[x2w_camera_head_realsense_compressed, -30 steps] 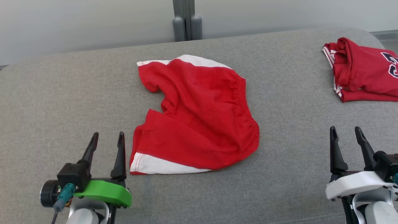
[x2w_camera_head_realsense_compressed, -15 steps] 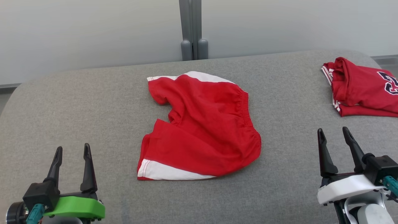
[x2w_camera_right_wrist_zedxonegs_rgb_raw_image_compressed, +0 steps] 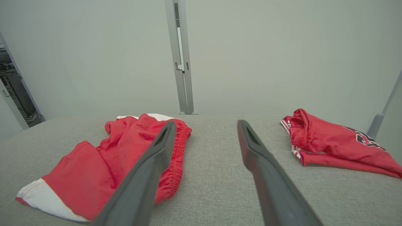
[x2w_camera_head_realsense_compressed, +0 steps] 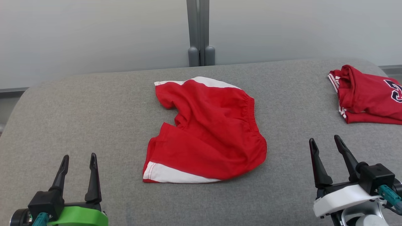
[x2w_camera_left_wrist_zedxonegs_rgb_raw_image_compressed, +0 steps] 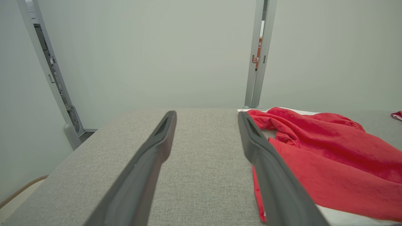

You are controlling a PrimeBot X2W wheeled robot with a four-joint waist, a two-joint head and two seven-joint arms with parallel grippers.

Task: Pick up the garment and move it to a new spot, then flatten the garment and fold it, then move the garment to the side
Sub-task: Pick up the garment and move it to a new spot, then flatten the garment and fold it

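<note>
Between left hand and right hand — both agape, empty — red shorts lie rumpled.

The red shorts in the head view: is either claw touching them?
No, the red shorts lie by themselves, and the left gripper and right gripper stand open, clear of them.

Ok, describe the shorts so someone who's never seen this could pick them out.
On the grey padded surface, look to the middle. The red shorts lie there, with white side panels and a gathered waistband; the red jersey at far right bears dark lettering instead.
</note>
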